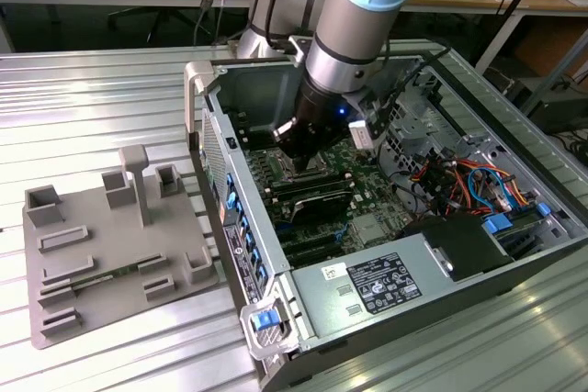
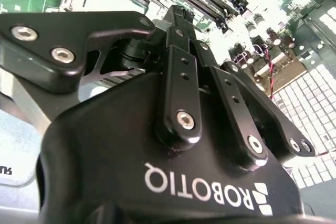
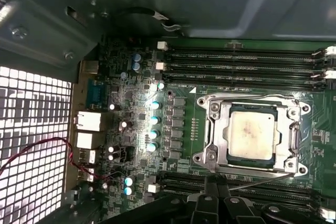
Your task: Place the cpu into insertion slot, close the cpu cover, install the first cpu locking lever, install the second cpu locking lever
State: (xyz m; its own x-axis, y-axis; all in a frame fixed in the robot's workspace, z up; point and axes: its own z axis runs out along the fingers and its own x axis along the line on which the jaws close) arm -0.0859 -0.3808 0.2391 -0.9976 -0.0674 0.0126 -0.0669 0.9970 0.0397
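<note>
In the first wrist view the cpu lies flat in the insertion slot, its silvery top showing through the window of the cpu cover, which is folded down over it. One thin wire lever runs along the socket's far side. Another lever slants along the near side, right beside my fingertips. My gripper is shut, fingers together, with nothing seen between them. The exterior view shows the gripper low inside the open computer case, just over the motherboard. The second wrist view shows the gripper from behind, fingers together.
Long black memory slots flank the socket on both sides. A grey power supply box and coloured cables sit at the exterior view's right. A perforated case wall is nearby. A grey fixture plate lies outside the case.
</note>
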